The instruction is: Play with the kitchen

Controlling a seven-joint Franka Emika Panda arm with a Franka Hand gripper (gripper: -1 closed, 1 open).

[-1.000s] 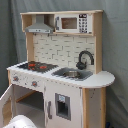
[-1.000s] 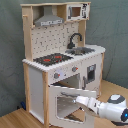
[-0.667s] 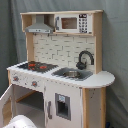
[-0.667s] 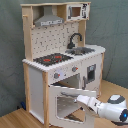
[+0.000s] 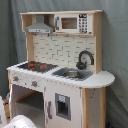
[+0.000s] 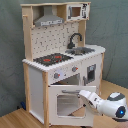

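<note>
White-and-wood kitchen [image 6: 60, 60] stands upright, oven door [image 6: 67, 102] swung open.

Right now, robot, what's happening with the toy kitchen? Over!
Gripper at the open oven door, fingers unclear. Kitchen upright, oven door swung out sideways, cupboard door shut. Nothing blocking the arm.

The kitchen [image 6: 62, 55] is standing on a wooden floor [image 6: 15, 119] before a grey curtain [image 6: 11, 50]. Its oven door [image 6: 67, 102] is hanging open, and the arm's pincer [image 6: 84, 95] is reaching to the door's top edge.
</note>
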